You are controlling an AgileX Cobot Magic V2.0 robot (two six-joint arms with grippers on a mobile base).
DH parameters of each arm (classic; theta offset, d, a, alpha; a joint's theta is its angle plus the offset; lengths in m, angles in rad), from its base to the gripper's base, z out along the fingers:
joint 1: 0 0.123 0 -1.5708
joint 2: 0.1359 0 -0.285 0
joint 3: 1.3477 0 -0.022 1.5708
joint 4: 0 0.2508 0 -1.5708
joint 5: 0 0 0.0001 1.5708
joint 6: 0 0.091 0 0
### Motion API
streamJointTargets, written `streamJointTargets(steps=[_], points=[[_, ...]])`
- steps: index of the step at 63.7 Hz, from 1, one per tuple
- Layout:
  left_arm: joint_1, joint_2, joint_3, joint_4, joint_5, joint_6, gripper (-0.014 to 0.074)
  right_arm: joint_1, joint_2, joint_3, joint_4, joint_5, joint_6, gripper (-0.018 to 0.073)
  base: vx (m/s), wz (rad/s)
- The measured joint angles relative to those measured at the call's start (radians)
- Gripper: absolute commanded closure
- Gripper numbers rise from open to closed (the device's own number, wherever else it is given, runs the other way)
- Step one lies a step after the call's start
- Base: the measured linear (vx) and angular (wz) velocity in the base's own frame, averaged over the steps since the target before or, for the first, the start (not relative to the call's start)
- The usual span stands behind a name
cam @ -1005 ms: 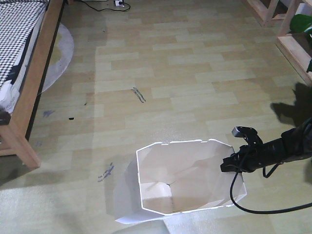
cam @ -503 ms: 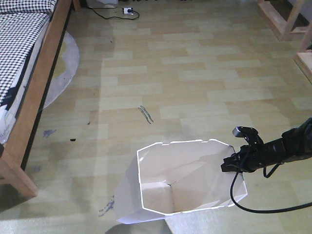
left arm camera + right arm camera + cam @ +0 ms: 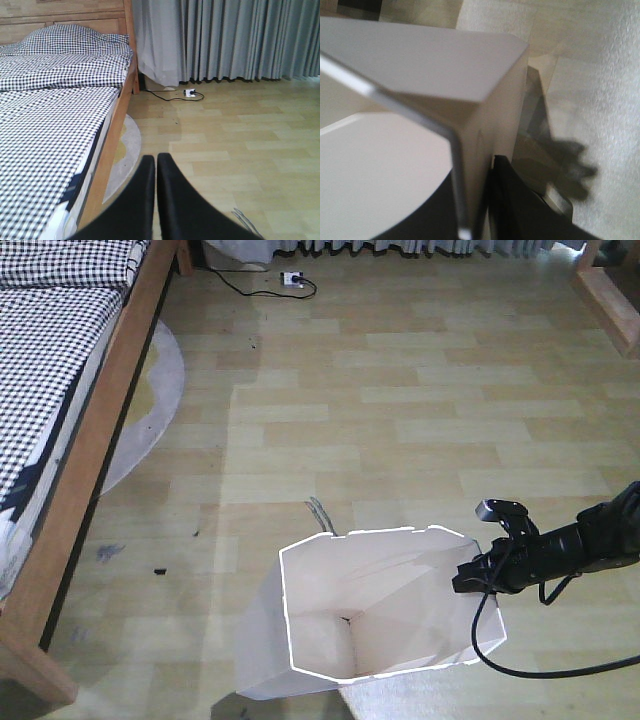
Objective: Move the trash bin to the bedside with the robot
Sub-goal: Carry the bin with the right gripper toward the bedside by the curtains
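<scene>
1. Trash bin [image 3: 385, 605]: white, faceted, mouth upward. It is out on the wooden floor, well apart from the bed [image 3: 60, 350] at the left of the room. It looks tipped a little; I cannot tell whether its base is fully down. It has not yet reached the bedside.
2. Right claw [image 3: 468, 577]: pinched on the bin's right-hand rim. The wrist view shows one finger inside the thin wall and one outside.
3. Left claw [image 3: 156, 167]: fingers pressed together with nothing between them, pointing toward the curtain.
4. Hazard, slip: the hold is a single pinch on a thin, flexible edge. If the base drags, the wall may bow and slide out of the pinch.
5. Hazard, toppling: the bin is held at one side only. A base catching on the edge of the round rug [image 3: 160, 390] beside the bed could roll it over.
6. Hazard, snag: the arm's black cable [image 3: 540, 668] loops just beside the bin and could catch the rim.
7. Hazard, collision: a late stop could crush the bin against the wooden bed rail [image 3: 100, 470].
</scene>
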Motion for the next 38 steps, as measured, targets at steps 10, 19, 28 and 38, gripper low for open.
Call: streamJointTargets(steps=[10,19,28,38], points=[[0.000,0.000,0.000,0.000,0.000,0.000,0.0603,0.000,0.000,0.000,0.000,0.003,0.000,0.0566,0.38,0.04],[0.000,0.000,0.000,0.000,0.000,0.000,0.0603,0.000,0.000,0.000,0.000,0.003,0.000,0.0566,0.41,-0.03],[0.000,0.000,0.000,0.000,0.000,0.000,0.0603,0.000,0.000,0.000,0.000,0.000,0.000,0.0566,0.42,-0.03],[0.000,0.000,0.000,0.000,0.000,0.000,0.0603,0.000,0.000,0.000,0.000,0.000,0.000,0.0566,0.42,-0.02]])
